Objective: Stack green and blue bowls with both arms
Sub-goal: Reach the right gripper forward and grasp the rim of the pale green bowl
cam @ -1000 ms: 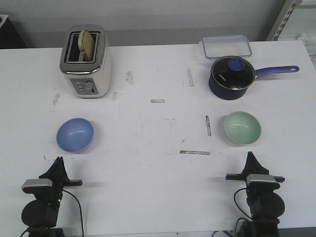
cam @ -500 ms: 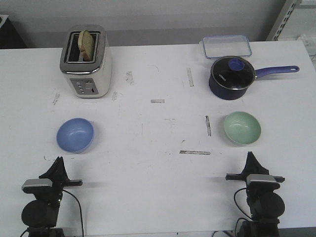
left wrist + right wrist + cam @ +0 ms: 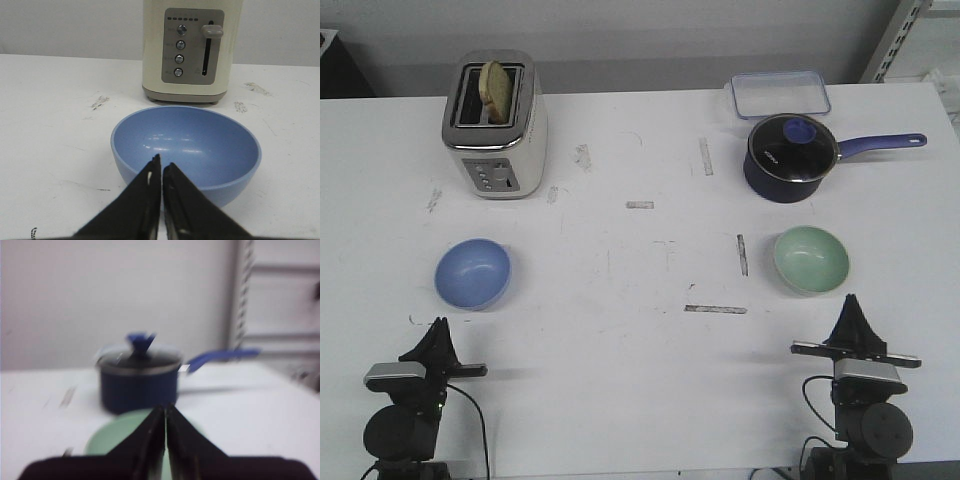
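The periwinkle blue bowl [image 3: 472,273] sits upright on the white table at the left, just behind my left gripper [image 3: 440,325]. That gripper is shut and empty, its tips [image 3: 161,167] overlapping the blue bowl [image 3: 200,145] near rim in the left wrist view. The mint green bowl [image 3: 811,259] rests at the right, a little beyond and left of my right gripper [image 3: 850,300]. This gripper [image 3: 165,410] is shut too, holding nothing, with the green bowl [image 3: 112,442] blurred behind it.
A cream toaster [image 3: 495,125] with a bread slice stands behind the blue bowl. A dark navy saucepan [image 3: 790,157] with a lid and long handle sits behind the green bowl, a clear lidded box [image 3: 778,94] beyond it. Tape strips mark the table's middle.
My right arm has shifted to the right and risen slightly. The left arm and both bowls have stayed put.
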